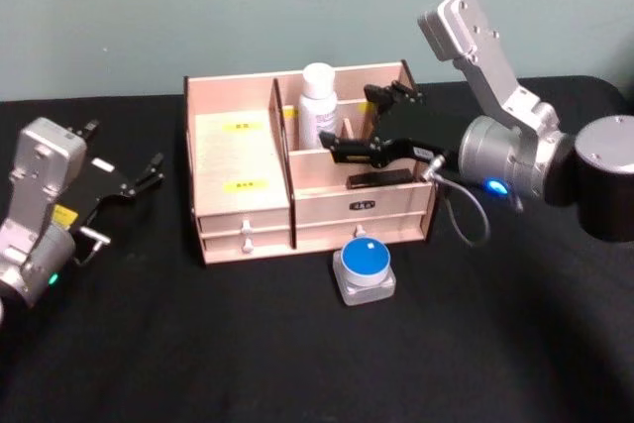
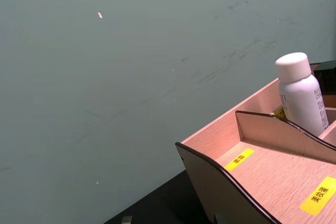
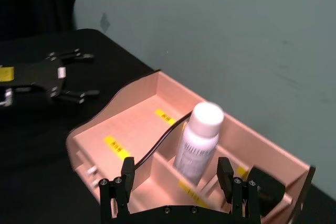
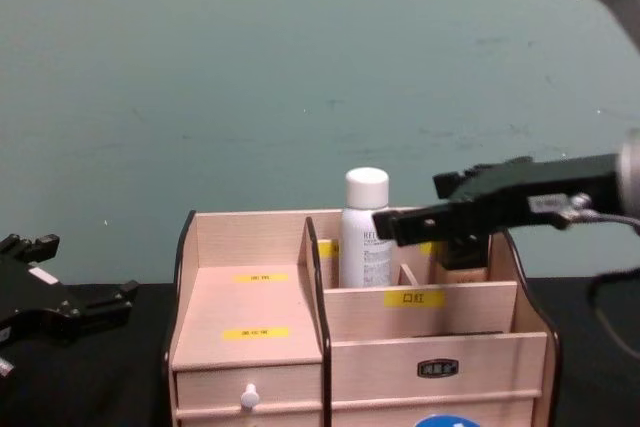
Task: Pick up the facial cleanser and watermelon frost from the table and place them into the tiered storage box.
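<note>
The black-covered table (image 1: 297, 364) carries the tiered storage box (image 1: 243, 185), beneath the right gripper (image 1: 349, 118) and well apart from the left gripper (image 1: 124, 151). The watermelon frost (image 1: 364, 269) stands nearer the robot than the right gripper, just before the box.

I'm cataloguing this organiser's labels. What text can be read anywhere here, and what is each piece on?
"口红": yellow label on a front divider wall of the pale wooden stepped storage box, right section.
Other yellow labels in the left compartment: blurred, unreadable.
Dark plate on the drawer front: unreadable.
Grey lettering on the tall white cylindrical bottle: too small to read.
</note>
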You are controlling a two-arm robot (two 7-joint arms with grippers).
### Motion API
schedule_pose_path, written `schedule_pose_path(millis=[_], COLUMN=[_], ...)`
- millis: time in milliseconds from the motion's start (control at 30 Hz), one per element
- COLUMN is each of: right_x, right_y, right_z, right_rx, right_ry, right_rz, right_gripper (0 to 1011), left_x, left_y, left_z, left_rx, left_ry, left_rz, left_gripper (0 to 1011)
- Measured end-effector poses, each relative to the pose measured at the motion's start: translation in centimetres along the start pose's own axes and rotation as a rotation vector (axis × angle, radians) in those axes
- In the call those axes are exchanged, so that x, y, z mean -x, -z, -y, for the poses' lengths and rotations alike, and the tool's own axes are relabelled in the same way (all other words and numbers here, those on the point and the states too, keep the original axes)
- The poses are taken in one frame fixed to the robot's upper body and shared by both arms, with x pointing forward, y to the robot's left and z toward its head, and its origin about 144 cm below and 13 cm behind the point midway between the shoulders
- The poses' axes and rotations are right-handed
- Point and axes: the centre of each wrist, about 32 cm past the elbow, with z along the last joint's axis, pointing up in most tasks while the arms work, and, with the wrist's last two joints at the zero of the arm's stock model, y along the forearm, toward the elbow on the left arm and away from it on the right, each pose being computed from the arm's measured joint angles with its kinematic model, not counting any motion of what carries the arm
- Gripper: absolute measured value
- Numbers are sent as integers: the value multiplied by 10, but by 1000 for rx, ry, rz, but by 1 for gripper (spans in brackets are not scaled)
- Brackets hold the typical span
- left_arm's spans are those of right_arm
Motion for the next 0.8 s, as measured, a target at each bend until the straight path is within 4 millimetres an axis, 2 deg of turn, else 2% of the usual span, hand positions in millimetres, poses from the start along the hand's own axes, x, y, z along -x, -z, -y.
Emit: schedule_pose_path(millis=[267, 400, 800], right_x=[19, 30, 58], right_y=[11, 21, 47], right_z=[38, 48, 49], right_rx=[64, 116, 238], right_ry=[-31, -25, -15], right_rz=[-44, -85, -151], right_gripper=[1000, 1000, 1000], left_x=[0, 0, 0], left_y=[0, 0, 0], left_z=[0, 0, 0], left_rx=[0, 0, 0], left_ry=[0, 0, 0], left_rz=[0, 0, 0], left_gripper=[1010, 1010, 1009])
